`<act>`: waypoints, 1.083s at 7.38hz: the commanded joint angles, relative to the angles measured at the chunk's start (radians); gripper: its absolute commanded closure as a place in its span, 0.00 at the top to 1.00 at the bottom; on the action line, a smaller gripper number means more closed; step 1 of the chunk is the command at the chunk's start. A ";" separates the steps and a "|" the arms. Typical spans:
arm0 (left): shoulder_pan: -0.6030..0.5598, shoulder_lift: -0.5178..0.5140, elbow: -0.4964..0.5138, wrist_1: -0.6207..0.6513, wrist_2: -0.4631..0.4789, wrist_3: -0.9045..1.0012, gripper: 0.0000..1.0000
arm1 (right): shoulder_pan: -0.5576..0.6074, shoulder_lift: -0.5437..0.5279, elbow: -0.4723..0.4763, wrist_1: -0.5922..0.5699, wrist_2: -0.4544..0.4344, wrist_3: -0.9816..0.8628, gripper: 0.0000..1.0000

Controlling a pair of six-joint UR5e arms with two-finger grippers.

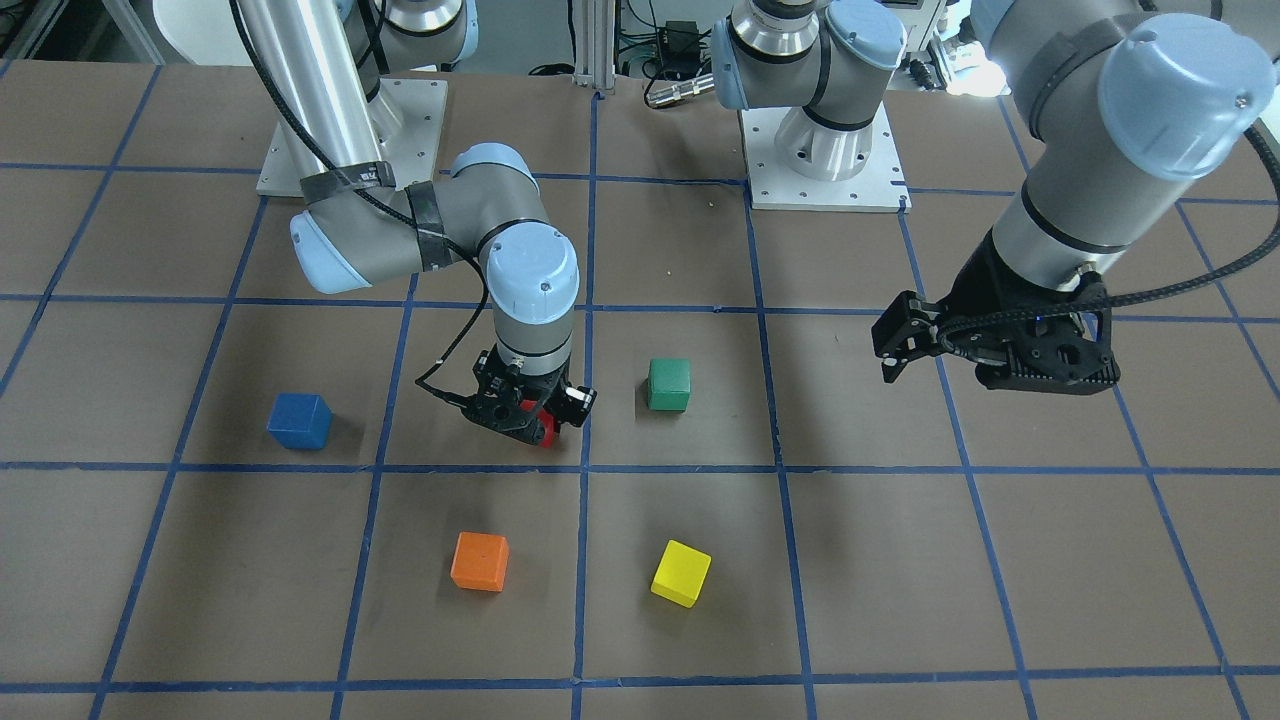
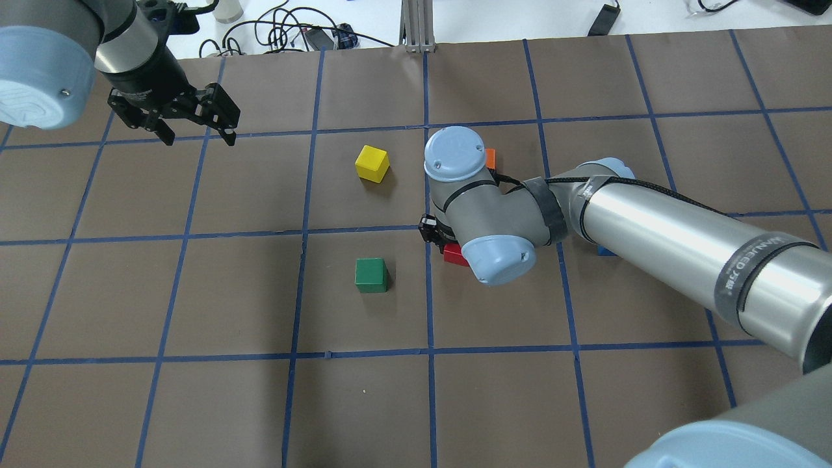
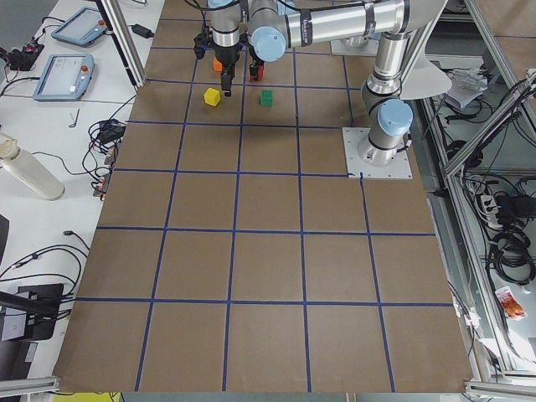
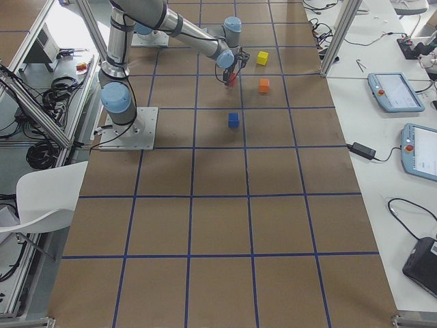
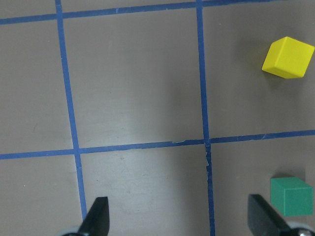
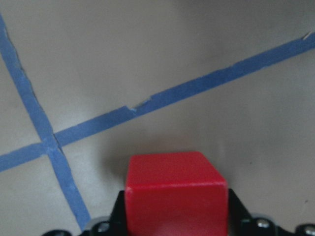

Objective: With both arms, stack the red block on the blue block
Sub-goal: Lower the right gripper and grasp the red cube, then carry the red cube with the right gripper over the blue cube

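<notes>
The red block (image 1: 546, 430) sits between the fingers of my right gripper (image 1: 530, 425), which is closing on it at or just above the table. In the right wrist view the red block (image 6: 174, 189) fills the lower middle, with black pads on both sides. From overhead only a corner of the red block (image 2: 455, 255) shows under the wrist. The blue block (image 1: 299, 420) stands alone on the table, about one grid square from the red one, and the right arm mostly hides the blue block (image 2: 606, 250) from overhead. My left gripper (image 1: 890, 345) is open, empty and raised, far from both.
A green block (image 1: 668, 385) is close beside my right gripper. An orange block (image 1: 479, 561) and a yellow block (image 1: 681, 573) lie one square further from the robot. The brown table has a grid of blue tape (image 1: 580, 470). The left wrist view shows the yellow block (image 5: 288, 57) and the green block (image 5: 291, 195).
</notes>
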 commanded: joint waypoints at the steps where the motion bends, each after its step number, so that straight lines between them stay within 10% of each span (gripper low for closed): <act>1: 0.000 0.001 -0.001 -0.005 0.003 0.000 1.00 | -0.019 -0.054 -0.015 0.041 -0.053 -0.063 0.14; 8: 0.000 0.011 0.008 -0.005 0.003 0.000 1.00 | -0.489 -0.280 0.059 0.266 -0.030 -0.730 0.15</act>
